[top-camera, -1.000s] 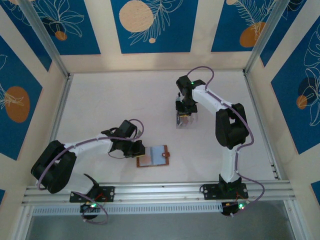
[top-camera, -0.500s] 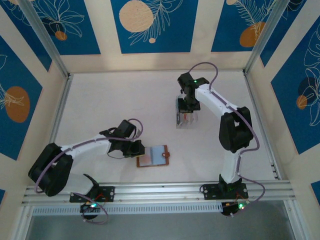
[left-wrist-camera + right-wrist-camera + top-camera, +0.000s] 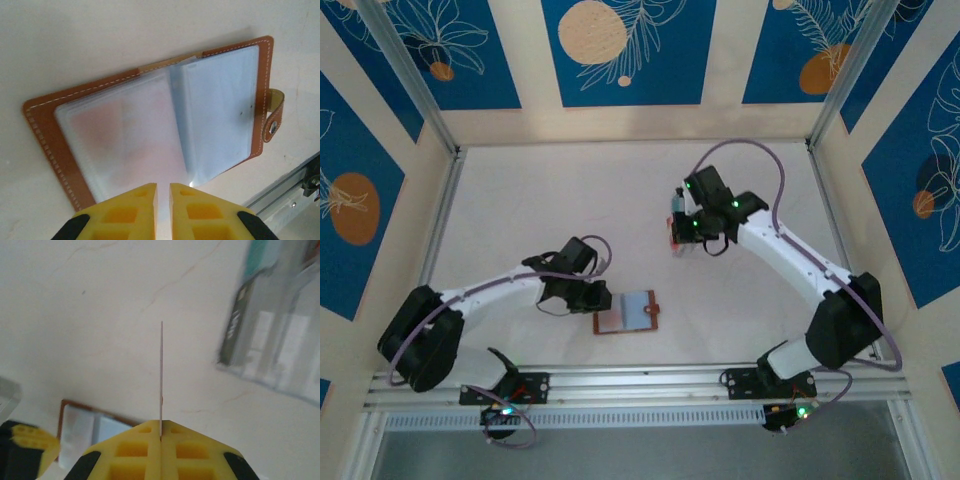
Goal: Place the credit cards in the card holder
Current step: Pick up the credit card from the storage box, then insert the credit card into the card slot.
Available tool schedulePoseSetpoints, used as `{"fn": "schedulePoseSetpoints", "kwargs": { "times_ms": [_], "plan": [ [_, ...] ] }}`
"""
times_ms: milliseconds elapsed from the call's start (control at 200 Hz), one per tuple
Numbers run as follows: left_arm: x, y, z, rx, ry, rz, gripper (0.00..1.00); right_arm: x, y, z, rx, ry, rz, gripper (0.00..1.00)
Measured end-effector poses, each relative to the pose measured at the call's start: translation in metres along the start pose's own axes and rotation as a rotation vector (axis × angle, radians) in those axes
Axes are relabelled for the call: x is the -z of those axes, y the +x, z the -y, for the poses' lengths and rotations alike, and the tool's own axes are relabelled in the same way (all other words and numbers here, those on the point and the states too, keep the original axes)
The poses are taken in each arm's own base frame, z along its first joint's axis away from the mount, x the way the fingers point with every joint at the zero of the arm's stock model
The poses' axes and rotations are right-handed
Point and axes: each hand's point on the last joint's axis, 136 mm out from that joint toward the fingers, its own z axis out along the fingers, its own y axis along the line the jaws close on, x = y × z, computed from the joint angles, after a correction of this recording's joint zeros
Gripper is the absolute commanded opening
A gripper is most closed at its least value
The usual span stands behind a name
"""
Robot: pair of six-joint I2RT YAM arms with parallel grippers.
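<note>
The card holder (image 3: pixel 45 125) lies open on the table, brown leather with pale plastic sleeves (image 3: pixel 220 100); a reddish card shows through its left sleeve. My left gripper (image 3: pixel 162 186) is over its left edge, fingers almost together above the sleeve. From above, the card holder (image 3: pixel 632 312) sits right of the left gripper (image 3: pixel 597 298). My right gripper (image 3: pixel 160 422) is shut on a credit card (image 3: pixel 161 370), seen edge-on as a thin upright line. From above, the right gripper (image 3: pixel 683 232) hangs over the clear tray.
The clear plastic tray (image 3: pixel 285 340) holds a dark card (image 3: pixel 235 325) and a teal card (image 3: pixel 261 255), blurred. Below the right gripper are the card holder (image 3: pixel 85 427) and a left fingertip (image 3: pixel 22 440). An aluminium rail (image 3: pixel 640 378) runs along the near edge.
The right jaws closed on a card at the tray; the right arm's elbow has swung out to the right and down. The left arm has barely moved.
</note>
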Motion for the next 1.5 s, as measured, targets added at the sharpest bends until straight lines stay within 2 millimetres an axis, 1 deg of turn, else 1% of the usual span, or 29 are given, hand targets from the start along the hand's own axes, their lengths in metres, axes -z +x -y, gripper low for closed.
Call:
{"fn": "schedulePoseSetpoints", "kwargs": {
  "times_ms": [80, 160, 340, 495, 735, 870, 1010, 1180, 1355, 1500],
  "plan": [
    [-0.010, 0.002, -0.001, -0.003, -0.013, -0.024, 0.13, -0.011, 0.021, -0.005, -0.020, -0.083, -0.020, 0.00],
    [-0.016, 0.004, -0.005, 0.003, -0.029, -0.039, 0.13, -0.022, 0.039, -0.016, -0.032, -0.171, -0.040, 0.00],
    [-0.018, 0.002, -0.012, 0.007, -0.058, -0.028, 0.12, -0.044, 0.073, -0.047, -0.012, -0.335, -0.080, 0.00],
    [-0.020, 0.005, -0.021, 0.016, -0.088, -0.025, 0.12, -0.058, 0.097, -0.057, -0.034, -0.429, -0.101, 0.00],
    [-0.018, 0.003, -0.024, 0.014, -0.105, -0.008, 0.12, -0.078, 0.108, -0.079, -0.035, -0.525, -0.119, 0.00],
    [-0.018, 0.004, -0.024, 0.018, -0.106, -0.008, 0.13, -0.091, 0.117, -0.085, -0.038, -0.539, -0.140, 0.00],
    [-0.018, 0.003, -0.024, 0.028, -0.105, -0.006, 0.13, -0.101, 0.123, -0.087, -0.049, -0.539, -0.156, 0.00],
    [-0.018, 0.003, -0.024, 0.029, -0.105, -0.006, 0.13, -0.105, 0.127, -0.087, -0.065, -0.532, -0.161, 0.00],
    [-0.018, 0.004, -0.024, 0.029, -0.104, -0.005, 0.13, -0.111, 0.145, -0.078, -0.075, -0.490, -0.181, 0.00],
    [-0.018, 0.005, -0.025, 0.031, -0.105, -0.005, 0.12, -0.111, 0.145, -0.082, -0.078, -0.494, -0.174, 0.00]
  ]
}}
